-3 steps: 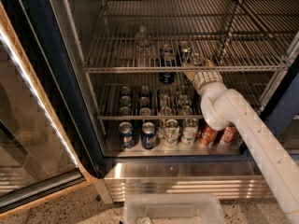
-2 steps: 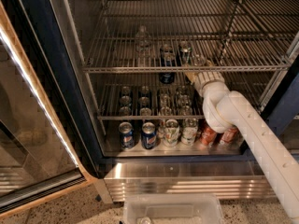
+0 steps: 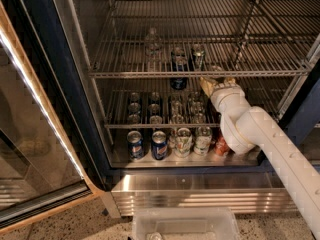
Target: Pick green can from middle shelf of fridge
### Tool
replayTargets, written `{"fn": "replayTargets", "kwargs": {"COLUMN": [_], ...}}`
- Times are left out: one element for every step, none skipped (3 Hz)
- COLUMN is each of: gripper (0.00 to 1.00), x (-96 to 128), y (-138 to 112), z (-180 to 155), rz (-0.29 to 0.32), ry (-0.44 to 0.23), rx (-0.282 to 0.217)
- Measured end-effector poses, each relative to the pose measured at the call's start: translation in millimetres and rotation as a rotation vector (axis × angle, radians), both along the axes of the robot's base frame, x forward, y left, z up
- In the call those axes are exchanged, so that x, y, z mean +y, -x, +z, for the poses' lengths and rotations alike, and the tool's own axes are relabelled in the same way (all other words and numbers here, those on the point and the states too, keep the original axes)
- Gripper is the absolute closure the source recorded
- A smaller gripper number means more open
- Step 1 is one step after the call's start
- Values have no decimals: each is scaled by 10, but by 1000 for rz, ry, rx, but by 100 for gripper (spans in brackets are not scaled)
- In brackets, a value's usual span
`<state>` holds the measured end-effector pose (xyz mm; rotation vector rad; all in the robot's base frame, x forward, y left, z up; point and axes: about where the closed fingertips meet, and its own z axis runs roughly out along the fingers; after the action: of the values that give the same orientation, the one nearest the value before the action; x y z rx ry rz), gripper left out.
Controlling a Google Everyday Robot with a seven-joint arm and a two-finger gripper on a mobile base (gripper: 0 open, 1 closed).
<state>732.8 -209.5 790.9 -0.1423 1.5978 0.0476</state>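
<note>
The green can (image 3: 198, 55) stands on the middle shelf (image 3: 125, 74) of the fridge (image 3: 65, 84), right of a dark blue can (image 3: 179, 61) and a clear bottle (image 3: 152, 44). My gripper (image 3: 216, 80) is at the shelf's front bar, a little right of and nearer than the green can, not touching it. Its fingers look spread and empty. The white arm runs down to the lower right.
The rack below holds several cans (image 3: 170, 109). The fridge floor has two blue cans (image 3: 147, 145), two white printed cans (image 3: 192, 141) and a red can (image 3: 221, 146) partly behind my arm. The open glass door (image 3: 30, 134) is at left. A clear plastic bin (image 3: 185, 225) stands on the floor in front.
My arm has shifted slightly to the right; the gripper has drawn back toward the fridge's front. The cans have not moved.
</note>
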Motion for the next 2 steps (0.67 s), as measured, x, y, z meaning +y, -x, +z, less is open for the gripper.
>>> {"fn": "replayTargets", "kwargs": {"gripper": [100,100], "x": [6,8], "y": [94,215], "z": [-8,-22], "rz": [-3,-7], "ry": [2,0], "rx": [2,3]}}
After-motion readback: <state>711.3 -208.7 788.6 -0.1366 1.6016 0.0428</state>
